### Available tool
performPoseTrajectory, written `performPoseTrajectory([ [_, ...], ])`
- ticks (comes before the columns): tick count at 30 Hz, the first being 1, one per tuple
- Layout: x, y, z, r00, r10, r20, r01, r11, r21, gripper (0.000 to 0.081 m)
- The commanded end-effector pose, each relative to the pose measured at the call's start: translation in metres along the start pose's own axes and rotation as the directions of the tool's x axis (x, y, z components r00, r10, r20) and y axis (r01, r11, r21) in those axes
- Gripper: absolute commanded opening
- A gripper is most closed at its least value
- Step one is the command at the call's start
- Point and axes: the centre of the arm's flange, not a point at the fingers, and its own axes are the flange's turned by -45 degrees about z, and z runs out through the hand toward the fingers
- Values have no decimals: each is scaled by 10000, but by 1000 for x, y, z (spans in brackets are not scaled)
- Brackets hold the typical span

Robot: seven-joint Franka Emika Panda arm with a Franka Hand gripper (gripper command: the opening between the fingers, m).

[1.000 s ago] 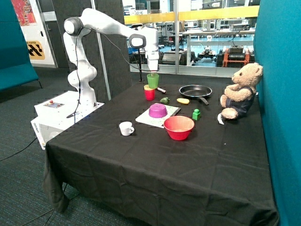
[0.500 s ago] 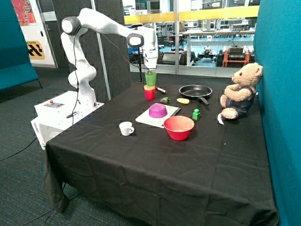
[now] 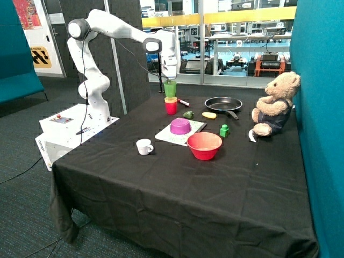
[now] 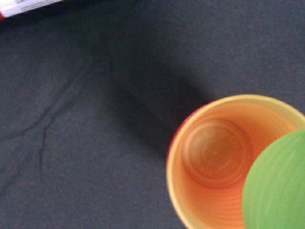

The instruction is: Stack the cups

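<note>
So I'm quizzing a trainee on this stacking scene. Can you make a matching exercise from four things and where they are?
Things:
1. green cup
2. yellow cup
3. purple bowl
4. white mug

Places:
A. upside down on the mat
B. nested in the red cup
C. held under the gripper, above the stack
D. alone just left of the mat

Pairs: 1-C, 2-B, 3-A, 4-D

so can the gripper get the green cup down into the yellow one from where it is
Probably yes: the gripper holds the green cup just above the yellow cup, whose mouth is open and empty, though the green one sits slightly off-centre.
</note>
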Motion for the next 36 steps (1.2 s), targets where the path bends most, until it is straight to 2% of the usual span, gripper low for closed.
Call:
performPoseTrajectory([
  [1, -2, -22, 2, 9991, -432, -29, 432, 9991, 4, 0],
  [10, -2, -33, 6, 9981, -620, -29, 620, 9981, 3, 0],
  [23, -6, -19, 12, 9993, -382, -29, 382, 9993, 4, 0],
  [36, -4, -19, 19, 9993, -371, -29, 371, 9993, 4, 0],
])
